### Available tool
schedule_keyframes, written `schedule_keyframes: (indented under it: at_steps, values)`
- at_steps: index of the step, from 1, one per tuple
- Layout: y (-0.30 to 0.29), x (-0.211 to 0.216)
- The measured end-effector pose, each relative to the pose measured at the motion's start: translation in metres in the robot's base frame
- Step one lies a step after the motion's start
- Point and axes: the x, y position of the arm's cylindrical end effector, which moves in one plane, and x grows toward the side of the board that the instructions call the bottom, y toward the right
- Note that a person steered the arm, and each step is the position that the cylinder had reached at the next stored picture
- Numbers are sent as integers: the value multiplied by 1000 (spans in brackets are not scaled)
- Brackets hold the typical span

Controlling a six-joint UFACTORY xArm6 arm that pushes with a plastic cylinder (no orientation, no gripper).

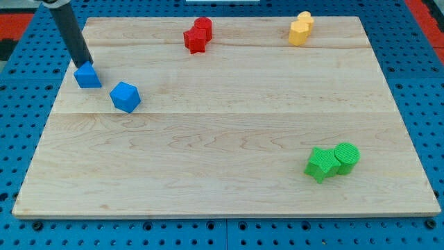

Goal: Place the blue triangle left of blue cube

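Nearest the camera, at the right of the wooden board (229, 173), two green blocks stood touching: a star-like green block (320, 164) on the left and a green cylinder (347, 155) on the right. They lay well apart from the blue blocks and obstructed nothing. Farther back, at the left of the board, the blue cube (125, 96) rested alone. The blue triangle (87, 75) lay just beside it, to its left and slightly farther from the camera, with a narrow strip of bare board between the two. No other block stood between them. My tip (84, 64) was at the far left edge of the blue triangle, touching it or very nearly so; the rod rose from there toward the upper left corner. The arm carried no jaws, so there was no opening or closing to report. At the far edge, two red blocks (198, 35) stood pressed together near the centre, and two yellow blocks (301, 28) stood together to the right.
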Motion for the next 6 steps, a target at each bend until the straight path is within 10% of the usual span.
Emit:
schedule_keyframes:
  at_steps: [3, 6]
  values:
    - [41, 27]
    - [215, 15]
